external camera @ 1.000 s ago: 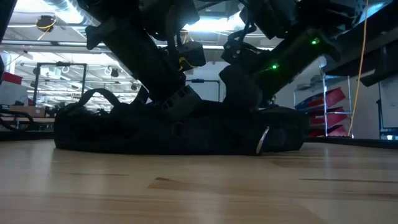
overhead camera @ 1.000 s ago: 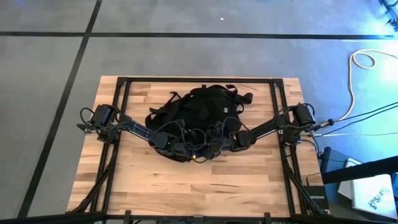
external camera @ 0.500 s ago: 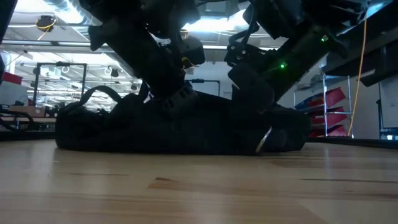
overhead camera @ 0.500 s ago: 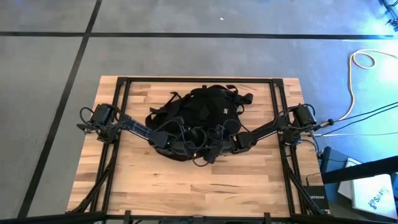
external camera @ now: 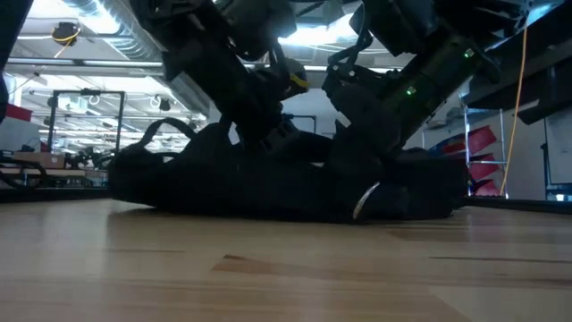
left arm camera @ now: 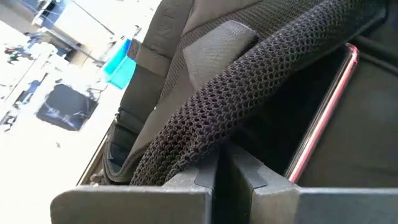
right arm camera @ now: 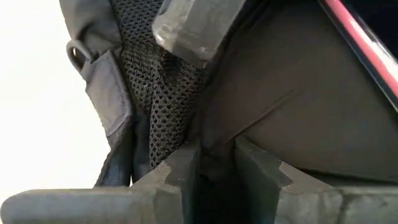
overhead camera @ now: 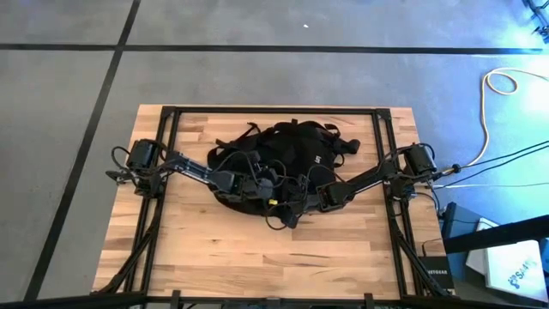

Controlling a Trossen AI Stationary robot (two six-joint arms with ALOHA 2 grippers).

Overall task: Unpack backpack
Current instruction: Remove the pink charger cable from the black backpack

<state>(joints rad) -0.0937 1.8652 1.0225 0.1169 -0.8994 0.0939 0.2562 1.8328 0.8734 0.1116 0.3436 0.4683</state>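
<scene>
The black backpack point(overhead camera: 292, 154) lies flat on the wooden table point(overhead camera: 171, 249), a small white logo point(overhead camera: 316, 160) on its top. Both grippers are at its near edge. My left gripper point(left arm camera: 224, 171) is shut on a black mesh strip of the bag. My right gripper point(right arm camera: 214, 171), just to the right of it, is shut on dark fabric. Behind the mesh, inside the bag, a flat dark thing shows a thin pink edge point(left arm camera: 326, 112). In the low view both arms point(external camera: 259, 107) point(external camera: 384, 98) come down onto the bag point(external camera: 223, 183). My left gripper pinches the backpack's mesh strip point(left arm camera: 208, 140) between its two fingers, slanting down from the table's left. The strip runs up and away from the fingers, raised off the bag's body. The bag rests on the table. My right gripper pinches a fold of the backpack's dark fabric point(right arm camera: 214, 152) between its two fingers, beside the mesh point(right arm camera: 155, 118). It slants down from the table's right. How many layers it has cannot be told. The bag lies on the table.
Black frame rails point(overhead camera: 171, 137) point(overhead camera: 390, 146) run along the table's left, right and far sides. Straps and a loop handle point(overhead camera: 249, 130) spread at the bag's far side. Bare wood point(overhead camera: 274, 257) lies between the bag and the near edge. Cables point(overhead camera: 497, 86) lie on the floor at right.
My left gripper has moved up and toward the table's far side, staying shut on the mesh strip. The backpack's left part has been drawn in, and the bag now lies bunched and shifted rightward. My right gripper has moved a little down and toward the table's near edge and tipped a little.
</scene>
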